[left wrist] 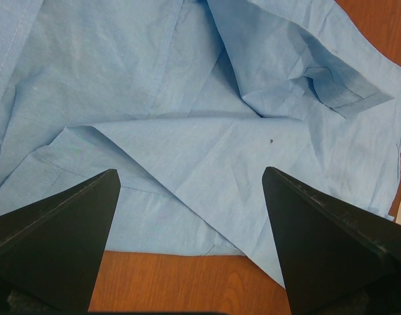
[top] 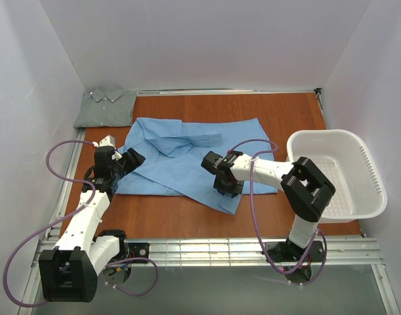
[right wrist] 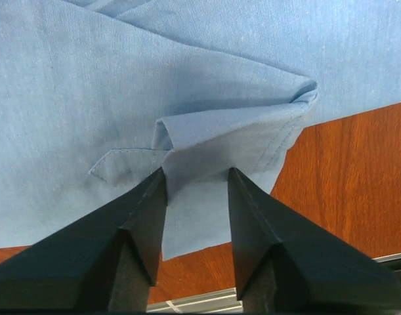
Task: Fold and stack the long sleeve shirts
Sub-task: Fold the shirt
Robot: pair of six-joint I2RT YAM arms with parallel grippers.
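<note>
Bare table [top: 167,220] strip before blue shirt [top: 187,167]; basket [top: 374,180], possibly overhanging, right.

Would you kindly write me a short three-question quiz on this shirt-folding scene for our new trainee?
1. True or false: the muted grey-green cloth shirt lies folded at the far left corner of the wooden table.
2. What sits between the fingers of the right gripper? A nothing; B a fold of the light blue cloth shirt; C the grey-green shirt.
3. Fill in: the jaws of the left gripper stand ___ over the blue shirt.
Key: 1 true; 2 B; 3 open.
</note>
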